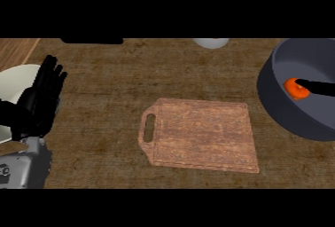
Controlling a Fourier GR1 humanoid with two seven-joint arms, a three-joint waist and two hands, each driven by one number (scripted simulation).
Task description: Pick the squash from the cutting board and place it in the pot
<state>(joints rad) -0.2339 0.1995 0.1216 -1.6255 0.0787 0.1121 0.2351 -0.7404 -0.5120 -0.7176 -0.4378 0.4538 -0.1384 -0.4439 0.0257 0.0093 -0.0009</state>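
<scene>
The risk now is a release too near the wall of the large grey metal pot (278,104), at three o'clock, so the small orange squash (296,90) catches the rim. The squash sits inside the pot, off the brown wooden cutting board (203,135), against the right hand's (317,86) dark fingers; whether they clasp it I cannot tell. The left hand (40,99) rests open at nine o'clock.
</scene>
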